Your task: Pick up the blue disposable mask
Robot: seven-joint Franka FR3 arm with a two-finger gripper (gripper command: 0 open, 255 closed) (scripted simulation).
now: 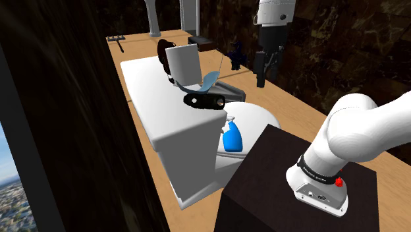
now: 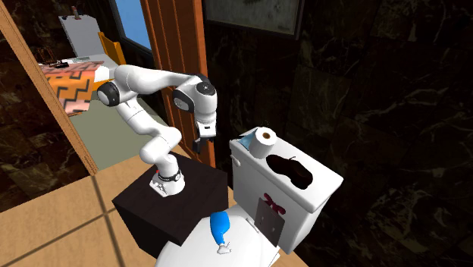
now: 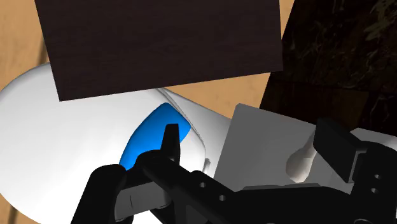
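our gripper (image 1: 262, 76), fingers spread, hangs right of the pale blue mask (image 1: 209, 80), upper centre of the shoulder view.

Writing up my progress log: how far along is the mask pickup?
Nothing is done yet: the blue mask lies on the toilet tank beside the paper roll. The tool hangs open and empty, away from it. Reaching, gripping and lifting remain.

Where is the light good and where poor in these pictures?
Shoulder view: the white toilet tank is well lit, the pale blue mask on it reads clearly, the wall at left is deeply shaded. Second exterior view: dim dark walls. Wrist view: the black hand shows little detail.
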